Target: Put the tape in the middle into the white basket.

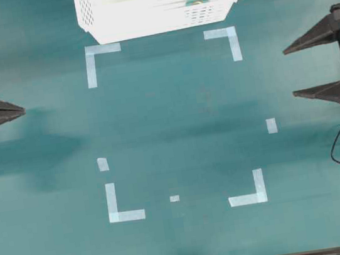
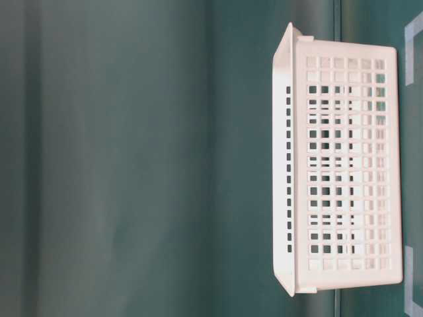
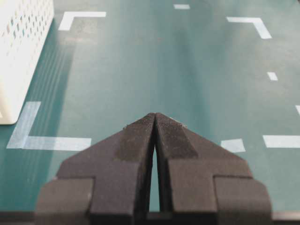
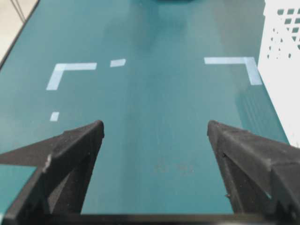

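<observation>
Your left gripper (image 1: 21, 111) is sitting at the left edge of the overhead view with its fingers (image 3: 136, 140) pressed together to a point, holding nothing. Your right gripper (image 1: 289, 72) is moving above the table at the right edge, its fingers (image 4: 70, 150) spread wide apart and empty, aimed toward the middle.

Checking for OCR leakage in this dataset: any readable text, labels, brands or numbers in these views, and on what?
None readable in any view.
white basket: plain, no label.
Pale tape strips on the table: blank.
left pincer and right pincer: no markings.
</observation>
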